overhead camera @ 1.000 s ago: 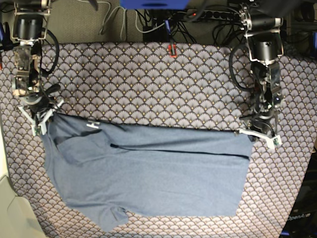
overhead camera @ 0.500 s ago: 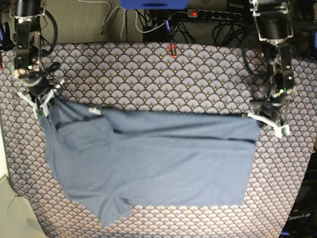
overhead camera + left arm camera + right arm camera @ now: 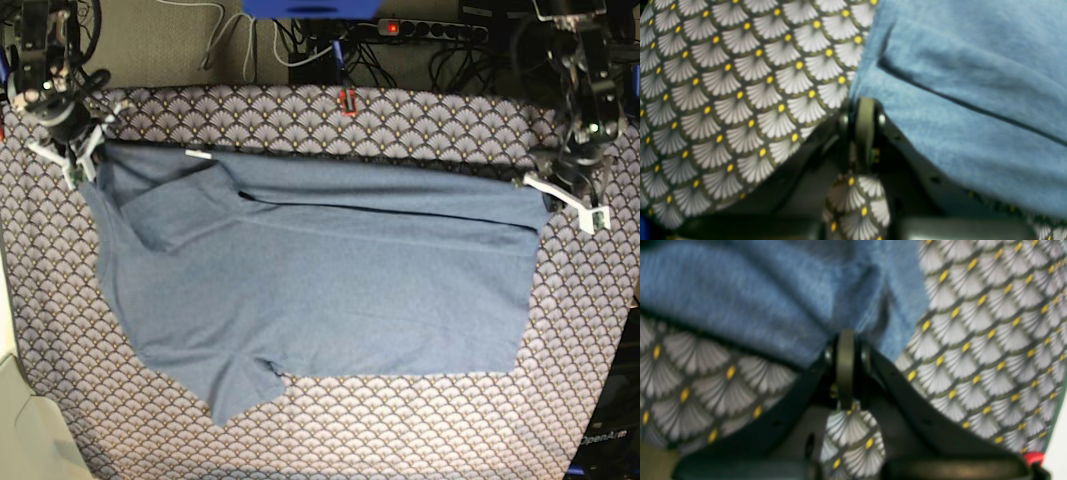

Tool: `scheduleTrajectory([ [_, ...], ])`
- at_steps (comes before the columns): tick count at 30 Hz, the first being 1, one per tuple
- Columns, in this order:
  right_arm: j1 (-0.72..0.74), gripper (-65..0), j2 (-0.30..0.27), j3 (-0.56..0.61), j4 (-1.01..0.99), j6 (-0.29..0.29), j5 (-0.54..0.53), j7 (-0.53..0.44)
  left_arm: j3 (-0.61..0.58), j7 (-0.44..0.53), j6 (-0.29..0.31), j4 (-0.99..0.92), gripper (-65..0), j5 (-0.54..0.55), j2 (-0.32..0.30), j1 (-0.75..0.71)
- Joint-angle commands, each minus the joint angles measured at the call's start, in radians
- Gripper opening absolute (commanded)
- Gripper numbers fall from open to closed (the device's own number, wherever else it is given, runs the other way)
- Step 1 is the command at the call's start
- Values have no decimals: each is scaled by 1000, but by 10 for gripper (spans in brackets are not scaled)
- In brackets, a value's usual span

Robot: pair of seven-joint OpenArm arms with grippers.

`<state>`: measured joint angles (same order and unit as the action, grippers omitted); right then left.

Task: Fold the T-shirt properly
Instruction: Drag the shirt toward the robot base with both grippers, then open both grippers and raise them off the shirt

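The T-shirt (image 3: 320,290) lies spread across the middle of the counter (image 3: 400,130), on the scallop-patterned tablecloth (image 3: 430,430). Its plain blue side faces up, and its upper edge is stretched in a nearly straight line between the 2 arms. A sleeve (image 3: 160,215) is folded over the body near the base view's left, and another sleeve (image 3: 240,395) sticks out at the lower edge.

The left tool (image 3: 560,195), on the base view's right, is pressed together and pinching the shirt's upper right corner; the left wrist view shows its fingers (image 3: 865,123) closed on the cloth edge, with a dark fold line running across the fabric beside them.

The right tool (image 3: 82,160), on the base view's left, is likewise pressed together, pinching the shirt's upper left corner. In the right wrist view its fingers (image 3: 845,363) meet on bunched blue fabric, with the tablecloth showing beneath.

Cables and a power strip (image 3: 430,30) lie beyond the counter's far edge.
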<state>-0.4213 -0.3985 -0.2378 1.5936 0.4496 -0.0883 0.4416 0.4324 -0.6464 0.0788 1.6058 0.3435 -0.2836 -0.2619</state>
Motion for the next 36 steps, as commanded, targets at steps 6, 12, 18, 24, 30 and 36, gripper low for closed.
scheduleTrajectory([
  [6,-84,-650,-17,-11,34,-4,3,-2,9,20,-3,103,-647,-2,-15,-122],
  [12,-185,-650,-18,-11,141,-4,3,-2,9,21,-3,138,-647,-4,4,-207],
  [18,-219,-650,-21,-11,156,-4,3,-2,10,27,-3,136,-647,-4,4,-253],
  [24,-216,-650,-44,-11,155,-4,3,-2,72,21,-1,127,-647,-4,-3,-262],
  [30,-215,-650,-61,-11,155,-4,3,0,89,20,-1,126,-646,-10,-4,-233],
  [36,-213,-650,-60,-11,155,-4,3,7,84,20,-1,126,-644,-8,4,-225],
])
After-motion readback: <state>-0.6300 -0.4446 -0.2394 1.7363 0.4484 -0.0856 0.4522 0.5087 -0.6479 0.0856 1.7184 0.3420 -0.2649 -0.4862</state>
